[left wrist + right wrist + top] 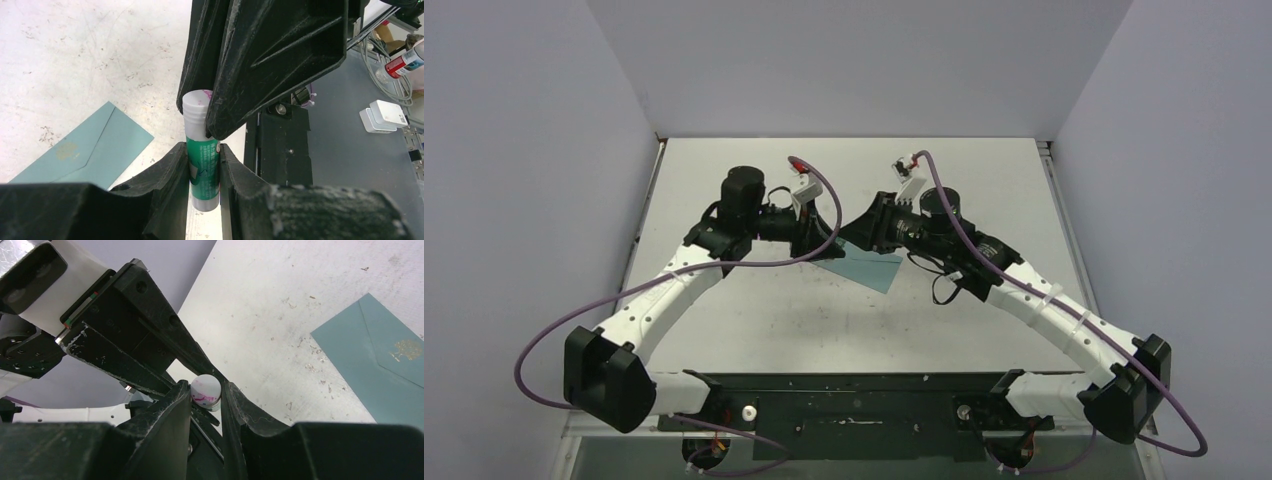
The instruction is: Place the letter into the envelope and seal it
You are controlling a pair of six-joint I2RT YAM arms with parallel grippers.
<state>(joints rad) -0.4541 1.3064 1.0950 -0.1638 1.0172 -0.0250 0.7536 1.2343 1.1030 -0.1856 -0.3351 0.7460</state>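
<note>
One envelope [869, 265] lies nearest us, flat on the table [984, 190] near its centre, flap folded down as far as we can tell. No letter is in sight, and we can't say whether it's inside.

Just past the envelope, toward 11 o'clock, both arms meet tip to tip on the glue stick [202, 175]. In from 8 o'clock, the left gripper [204, 159] has its fingers narrow and clamped on the green body. In from 4 o'clock, the right gripper [206, 392] is narrow too, pinching the white cap [205, 389] with only its tips.

We read this as the recapping, and here's the worry. That tip pinch is slight, so a push off the stick's axis could slide the fingers off the cap. It could also twist the body in the left's hold. If the cap pops free suddenly, it could drop onto the envelope. And that paper is loose and light, so a bump could shove it askew.
</note>
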